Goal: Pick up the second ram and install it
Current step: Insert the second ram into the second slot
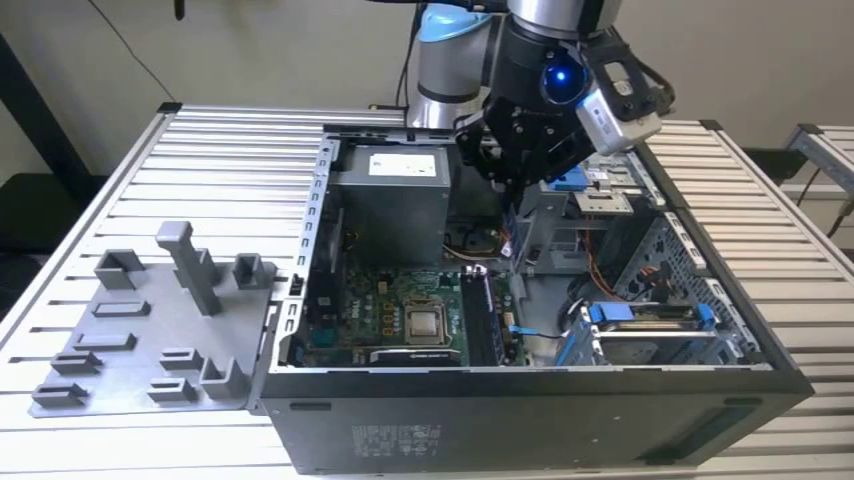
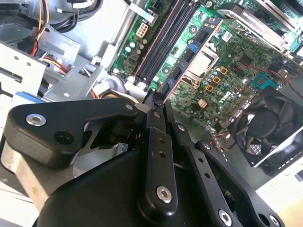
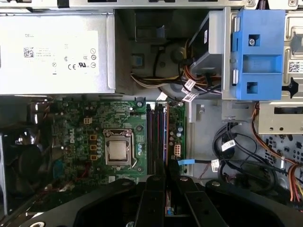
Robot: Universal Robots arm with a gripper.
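- Over the open computer case (image 1: 534,420), on the slatted table (image 1: 227,170): the gripper (image 1: 513,182) hangs above the case interior, beside the power supply (image 1: 387,200) and well above the motherboard (image 1: 367,310).
- Gripper state: fingers (image 2: 156,142) are pressed in on a thin stick, so I read this as pinching the second ram (image 1: 510,210).
- Where the ram is: in the fingertips, in the air and not in a slot. It is well apart from the grey holder tray (image 1: 134,330) on the exterior view's left.
- Step in hand, my judgement: pickup is done and the install is not. The stick is being carried or lined up over the RAM slots (image 3: 156,137).
- In the first wrist view the fingertips sit just off one end of the slot bank, next to the CPU socket (image 3: 117,151).
- What the install calls for, my judgement: the stick's long edge must run parallel to the slots and sit square over a free one. It then needs a straight descent with no tilt.
- I cannot tell which slot is free or already filled.
- Risk: the slots lie close together, so a small sideways offset would put the stick on a slot wall.
- Ram's look: it shows nearly edge-on, as a narrow dark sliver below the fingertips in the exterior view.
- In the second wrist view it is a long thin strip with a coppery edge running out from the fingertips.
- Its dark chips show in the second wrist view, but the notch is not readable from these angles.
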